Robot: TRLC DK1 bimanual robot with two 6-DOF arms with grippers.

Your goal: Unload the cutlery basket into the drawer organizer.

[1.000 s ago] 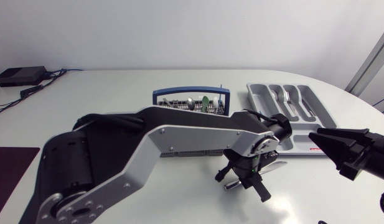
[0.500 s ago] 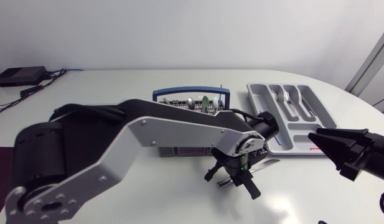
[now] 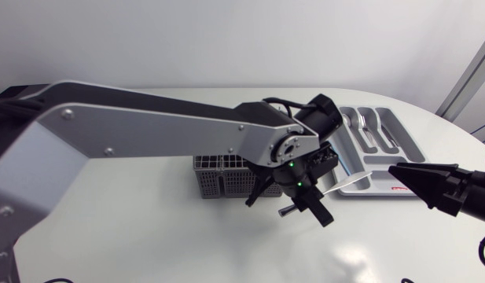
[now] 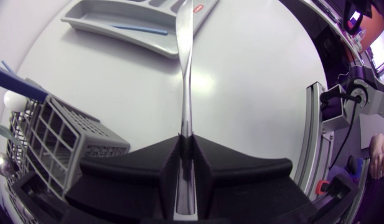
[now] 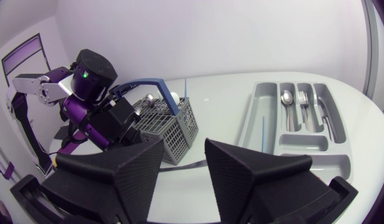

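Observation:
My left gripper (image 3: 319, 189) is shut on the handle of a silver knife (image 3: 350, 181), held above the table in front of the grey cutlery basket (image 3: 223, 178). In the left wrist view the knife (image 4: 185, 74) runs straight ahead from between the fingers, its tip at the near rim of the grey drawer organizer (image 4: 111, 15). The organizer (image 3: 381, 167) holds spoons and forks (image 3: 361, 123) and a thin blue stick (image 5: 263, 133). My right gripper (image 3: 401, 175) stands open and empty to the right, in front of the organizer (image 5: 307, 142). More cutlery stands in the basket (image 5: 168, 122).
My left arm's long silver link (image 3: 148, 110) crosses over the table and hides the back of the basket. The basket's blue handle (image 5: 148, 83) arches over it. Bare white tabletop (image 3: 187, 244) lies in front of the basket and both grippers.
My left arm has risen and swung back toward the organizer, carrying the knife up off the table's front area. The right arm has stayed where it was.

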